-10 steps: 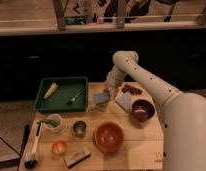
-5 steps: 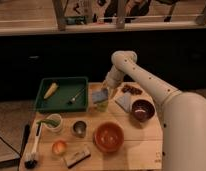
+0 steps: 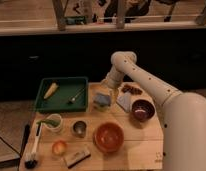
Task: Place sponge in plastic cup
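Note:
My gripper [image 3: 109, 91] hangs from the white arm at the table's back middle, just right of the green tray. Directly below it is the blue-grey sponge [image 3: 102, 99]. The sponge sits at the mouth of the small yellow-green plastic cup [image 3: 101, 106], and only a sliver of the cup shows under it. The gripper's tip touches or nearly touches the sponge's upper right edge. I cannot tell whether it holds the sponge.
A green tray [image 3: 46, 106] at the left holds a yellow item and a utensil. A pale grey-blue sheet [image 3: 125, 102], a purple bowl [image 3: 143, 109], an orange bowl [image 3: 108, 136], a metal cup [image 3: 79, 128], a mug [image 3: 54, 122], a brush [image 3: 33, 148] and a brown block [image 3: 76, 157] crowd the wooden table [image 3: 141, 145].
The gripper has stayed over the cup and moved only slightly. The sponge now sits lower, at the cup's mouth.

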Tool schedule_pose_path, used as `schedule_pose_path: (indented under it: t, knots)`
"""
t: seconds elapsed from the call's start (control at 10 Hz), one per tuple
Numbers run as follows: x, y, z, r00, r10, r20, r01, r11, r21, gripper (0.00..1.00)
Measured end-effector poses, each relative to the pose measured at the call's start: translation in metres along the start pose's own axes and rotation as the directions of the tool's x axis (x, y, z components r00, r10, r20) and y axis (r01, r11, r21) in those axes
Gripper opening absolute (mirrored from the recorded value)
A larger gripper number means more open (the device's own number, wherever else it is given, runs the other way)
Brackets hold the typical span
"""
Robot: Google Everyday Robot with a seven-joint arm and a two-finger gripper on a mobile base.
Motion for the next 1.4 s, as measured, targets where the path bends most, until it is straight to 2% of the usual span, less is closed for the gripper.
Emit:
schedule_pose_path:
  t: [0.6, 1.4]
  knots:
    - [-0.0038, 0.0048, 0.0011, 1.0, -0.018, -0.005, 0.018, 1.0, -0.015, 0.8]
    - [-0.0038, 0.005, 0.0011, 1.0, -0.019, -0.005, 0.019, 1.0, -0.015, 0.8]
